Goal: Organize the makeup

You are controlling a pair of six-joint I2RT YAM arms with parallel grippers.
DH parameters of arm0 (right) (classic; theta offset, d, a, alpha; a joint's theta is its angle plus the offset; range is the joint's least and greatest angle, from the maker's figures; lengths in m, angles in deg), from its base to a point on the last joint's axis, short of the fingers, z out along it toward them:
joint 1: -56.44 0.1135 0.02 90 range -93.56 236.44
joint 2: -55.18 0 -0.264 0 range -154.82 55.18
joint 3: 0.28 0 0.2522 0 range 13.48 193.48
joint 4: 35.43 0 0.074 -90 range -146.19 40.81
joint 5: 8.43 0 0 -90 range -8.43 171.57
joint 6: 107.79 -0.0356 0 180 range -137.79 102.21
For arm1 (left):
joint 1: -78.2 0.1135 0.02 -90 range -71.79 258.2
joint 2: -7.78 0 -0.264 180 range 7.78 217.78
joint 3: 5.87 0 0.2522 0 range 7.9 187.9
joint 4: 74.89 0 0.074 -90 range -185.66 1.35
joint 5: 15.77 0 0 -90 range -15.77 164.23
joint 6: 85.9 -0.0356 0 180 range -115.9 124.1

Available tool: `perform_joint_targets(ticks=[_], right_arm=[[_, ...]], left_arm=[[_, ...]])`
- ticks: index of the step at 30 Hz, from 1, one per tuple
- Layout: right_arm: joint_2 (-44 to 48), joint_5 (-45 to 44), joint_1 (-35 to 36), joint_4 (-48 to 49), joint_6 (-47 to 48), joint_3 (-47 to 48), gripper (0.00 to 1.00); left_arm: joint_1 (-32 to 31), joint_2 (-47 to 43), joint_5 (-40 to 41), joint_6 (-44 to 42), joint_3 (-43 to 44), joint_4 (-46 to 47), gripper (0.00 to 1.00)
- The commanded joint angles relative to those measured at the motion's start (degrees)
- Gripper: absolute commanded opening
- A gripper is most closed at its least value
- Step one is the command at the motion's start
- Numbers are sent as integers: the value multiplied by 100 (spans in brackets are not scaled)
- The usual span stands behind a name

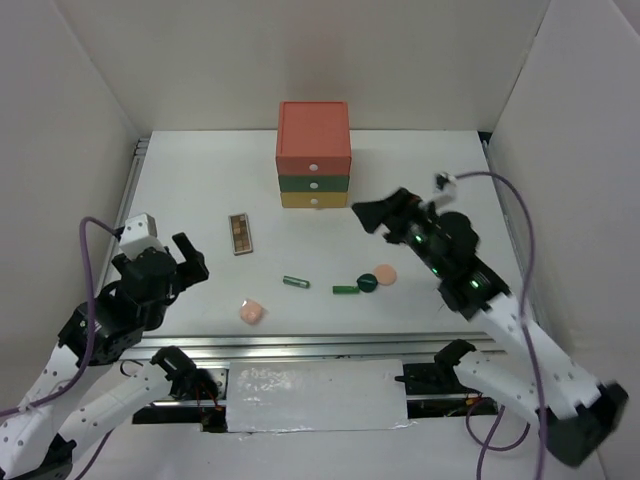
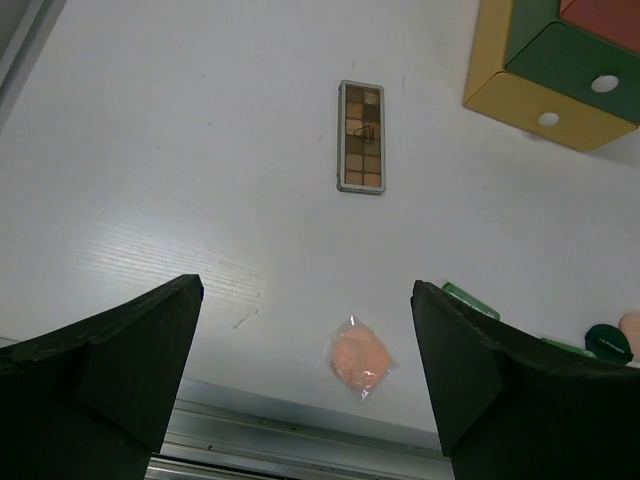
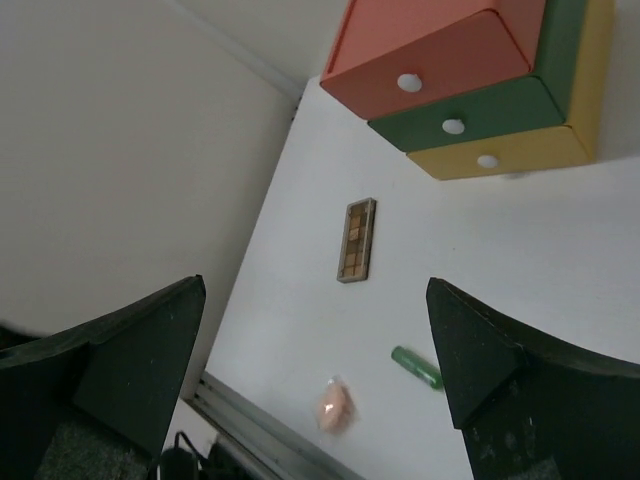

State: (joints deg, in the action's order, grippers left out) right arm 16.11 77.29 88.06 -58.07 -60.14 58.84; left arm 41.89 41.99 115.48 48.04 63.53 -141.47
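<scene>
The stacked drawer box (image 1: 314, 155) stood at the back of the table. The left gripper (image 1: 190, 258) and the right gripper (image 1: 368, 216) both hung wide open, holding nothing. The brown eyeshadow palette (image 1: 240, 233) lay flat left of centre; stiff and thin, it looked best pinched across its long edges. Nearer lay the left tube (image 1: 295, 283) and right tube (image 1: 346, 290), likely to roll, then the slick-looking compact (image 1: 368, 284). The right puff (image 1: 385, 273) and left puff (image 1: 252, 312) seemed soft and light.

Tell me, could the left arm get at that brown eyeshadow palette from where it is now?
Probably yes. The left claw is open and holds nothing, and the brown eyeshadow palette lies flat on the table just ahead of it, with nothing between them and nothing touching the palette.
</scene>
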Motion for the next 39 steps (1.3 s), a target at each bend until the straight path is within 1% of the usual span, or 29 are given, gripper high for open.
perform_joint_targets(ticks=[1, 2, 3, 4, 5, 6, 8, 9, 12, 15, 16, 17, 19, 20, 22, 23, 27, 30, 31, 33, 39], right_arm=[[-1903, 568, -24, 2451, -686, 224, 100], [-2303, 620, -33, 2679, -809, 332, 100], [-2629, 621, -24, 3160, -871, 437, 100], [-3250, 595, -24, 3408, -1080, 569, 100], [-3543, 533, -24, 3837, -1178, 614, 100], [-4051, 472, -33, 3972, -1432, 753, 100], [-4493, 314, -24, 4175, -1539, 930, 97], [-4878, 261, -24, 4341, -1592, 1104, 97], [-5434, -177, 11, 4571, -1784, 1308, 95], [-5629, -670, -15, 4790, -1812, 1387, 92], [-5882, -758, 2, 4747, -1769, 1544, 90], [-5988, -811, -6, 4712, -1742, 1641, 87], [-6305, -865, -6, 4458, -1733, 2018, 86], [-6402, -882, -6, 4422, -1707, 2116, 83], [-6569, -961, -6, 4334, -1707, 2309, 80], [-6622, -979, -6, 4395, -1689, 2336, 74], [-6895, -1032, 2, 4141, -1707, 2635, 64], [-6947, -1058, -6, 4377, -1742, 2470, 50], [-6948, -1102, -6, 4413, -1750, 2442, 48], [-6974, -1146, -6, 4448, -1768, 2407, 47], [-6957, -1164, -6, 4439, -1672, 2468, 28]], left_arm=[[37, -388, 111, 80, 97, 105, 99], [37, -485, 76, 18, 27, 157, 99], [37, -678, -3, -43, -9, 306, 99], [37, -767, -47, -131, -35, 377, 99], [37, -889, -100, -158, -70, 456, 99], [37, -934, -118, -175, -88, 483, 99], [46, -961, -109, -202, -88, 492, 99], [46, -961, -74, -211, -79, 457, 99], [81, -864, -117, -237, -53, 456, 99], [151, -777, -345, -465, -70, 640, 99], [203, -759, -477, -561, -88, 685, 99], [239, -741, -530, -588, -88, 746, 99], [344, -671, -610, -659, -97, 781, 99], [388, -636, -679, -685, -97, 808, 99], [519, -583, -776, -755, -97, 843, 99], [555, -565, -855, -773, -114, 878, 99], [704, -539, -1066, -887, -132, 975, 99], [792, -521, -1172, -914, -150, 1019, 99], [810, -521, -1190, -931, -158, 1028, 99], [845, -513, -1242, -966, -167, 1054, 99], [881, -486, -1339, -993, -176, 1080, 99]])
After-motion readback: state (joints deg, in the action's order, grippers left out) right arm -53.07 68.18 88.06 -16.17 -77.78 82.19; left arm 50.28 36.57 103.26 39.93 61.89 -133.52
